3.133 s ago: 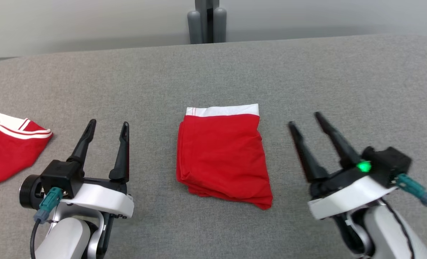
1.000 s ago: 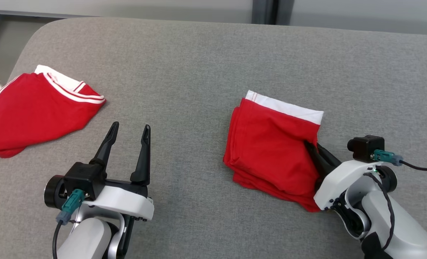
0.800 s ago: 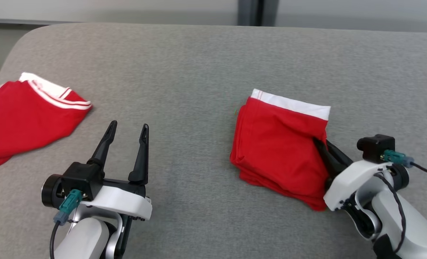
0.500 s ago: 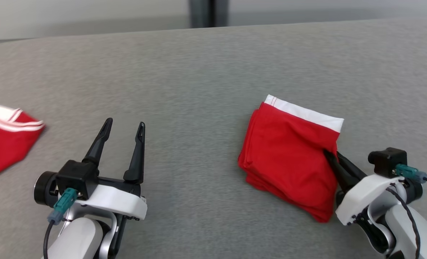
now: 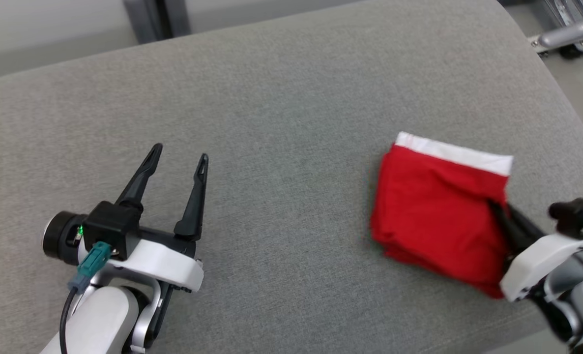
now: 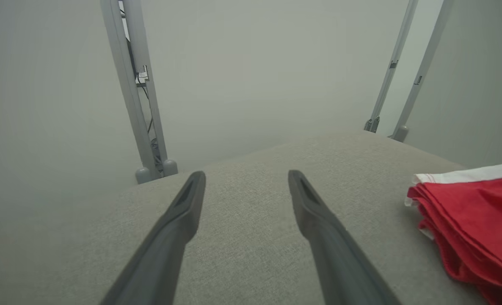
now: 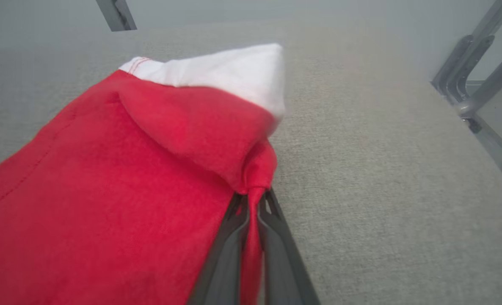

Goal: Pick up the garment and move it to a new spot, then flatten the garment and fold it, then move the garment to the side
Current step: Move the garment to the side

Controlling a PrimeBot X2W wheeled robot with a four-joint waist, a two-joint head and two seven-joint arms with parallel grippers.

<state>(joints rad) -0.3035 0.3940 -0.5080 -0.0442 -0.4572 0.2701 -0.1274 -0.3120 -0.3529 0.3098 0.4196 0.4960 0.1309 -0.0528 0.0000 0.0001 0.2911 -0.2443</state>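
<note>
Here, right fingers [image 7: 282, 254] pinch folded garment [image 5: 434, 206] edge, seemingly lifted; left fingers [image 5: 195, 196] spread.

Soft even light, hazy wrist views

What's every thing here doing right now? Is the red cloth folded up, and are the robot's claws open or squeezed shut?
Red garment: folded into a stack, resting on the table, bunched where its right edge is pinched.
Left gripper: open, holding nothing, over the table.
Right gripper: shut, clamping the garment's edge.
Grey table: flat, with the garment near its right end.
</note>
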